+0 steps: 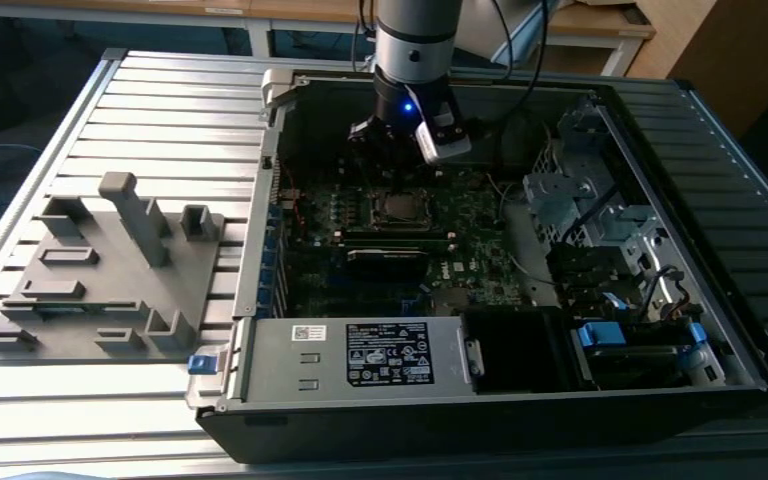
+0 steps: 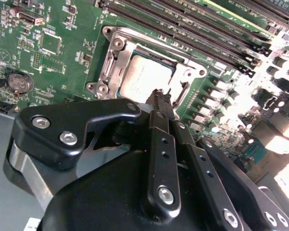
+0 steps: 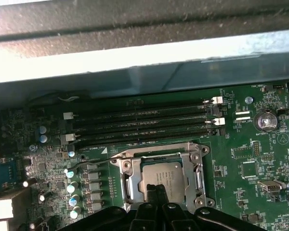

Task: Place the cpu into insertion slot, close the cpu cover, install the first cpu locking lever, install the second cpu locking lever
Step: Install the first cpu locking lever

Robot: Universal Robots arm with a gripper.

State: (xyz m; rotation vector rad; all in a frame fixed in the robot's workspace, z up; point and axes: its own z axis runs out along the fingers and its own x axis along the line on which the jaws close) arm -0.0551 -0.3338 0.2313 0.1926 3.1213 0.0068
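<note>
Hovering low inside the open black computer case (image 1: 491,400), the black two-finger claw (image 2: 160,98) has its narrow fingertips closed tight against each other, with nothing visible between them. In both wrist views the tips sit over one edge of the small square dark insertion slot (image 1: 400,207) on the green motherboard (image 2: 53,29); whether they touch it cannot be told.

The small flat square silver-grey cpu (image 2: 145,77) lies seated in that slot. The thin silvery metal-frame cpu cover (image 2: 116,54) lies flat around the chip, whose top shows through the cut-out centre.

The long black memory slots (image 3: 139,120) run just beside the socket. A round silver coin battery (image 2: 20,83) sits well apart from it.

The case rests on a slatted grey metal bench (image 1: 157,110). A grey moulded fixture block (image 1: 104,270) stands at the exterior view's left of the case.
</note>
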